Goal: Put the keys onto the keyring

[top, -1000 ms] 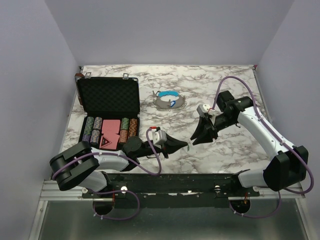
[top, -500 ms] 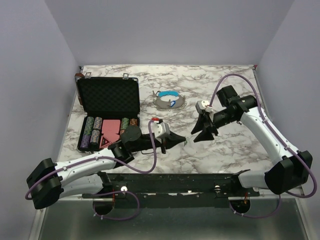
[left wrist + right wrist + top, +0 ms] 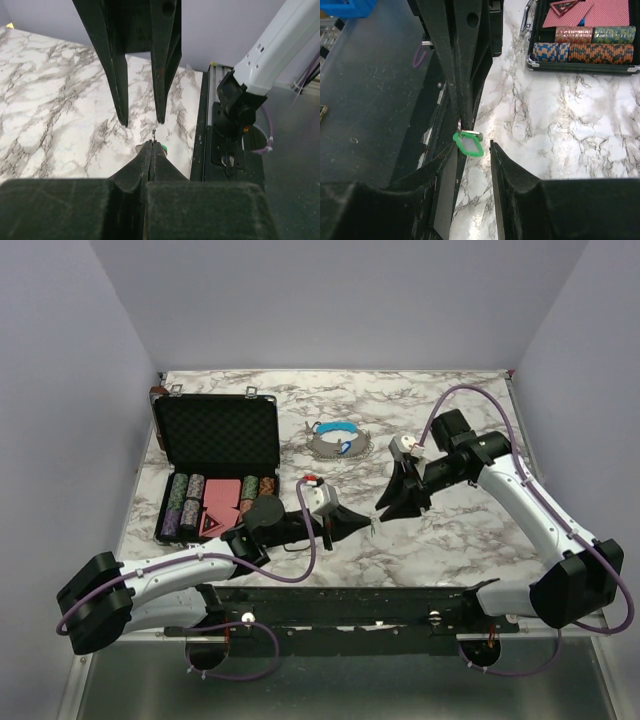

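Since 0.5 s ago the right gripper (image 3: 388, 507) has edged nearer the left gripper (image 3: 368, 524). We see the green key (image 3: 468, 145) clearly only from the right wrist: pinched by the left jaws, between the spread right jaws. The keyring (image 3: 337, 441), right by the key, shows in the wrist views too.

A marbled white-and-grey counter (image 3: 450, 540) carries an open black case (image 3: 217, 435) of poker chips (image 3: 187, 495) at left, and a blue-and-grey object (image 3: 337, 440) far centre.

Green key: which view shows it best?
Right wrist: the green key shows its whole head, pinched in the left gripper jaws. Left wrist shows only a green sliver past the jaws; top external, just a speck.
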